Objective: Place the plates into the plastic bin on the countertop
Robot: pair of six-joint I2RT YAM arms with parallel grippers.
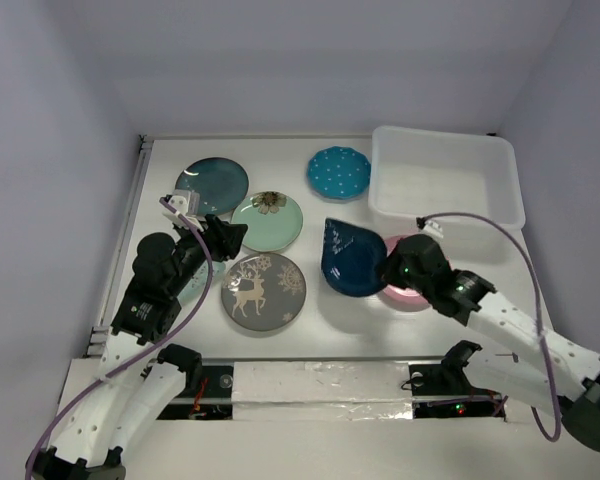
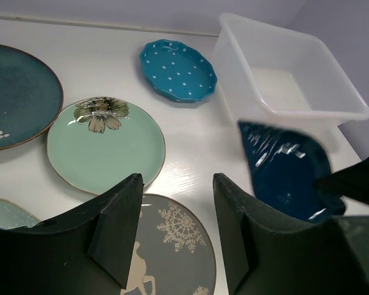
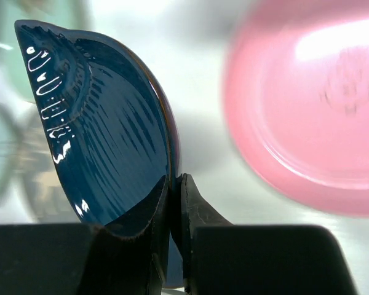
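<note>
Glazed ceramic by its shine, the navy shell-shaped plate (image 3: 111, 123) is probably stiff, slippery and chippable. The right gripper (image 3: 175, 200) pinches its rim, holding it tilted, short of the plastic bin (image 1: 445, 133). The left gripper (image 2: 176, 196) gapes empty.

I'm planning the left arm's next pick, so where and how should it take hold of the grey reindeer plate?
I'd pinch the rim of the grey reindeer plate, coming down from above at its near edge. It lies flat on the countertop, so only the rim offers a hold, and the mint plate crowds its far edge.
</note>
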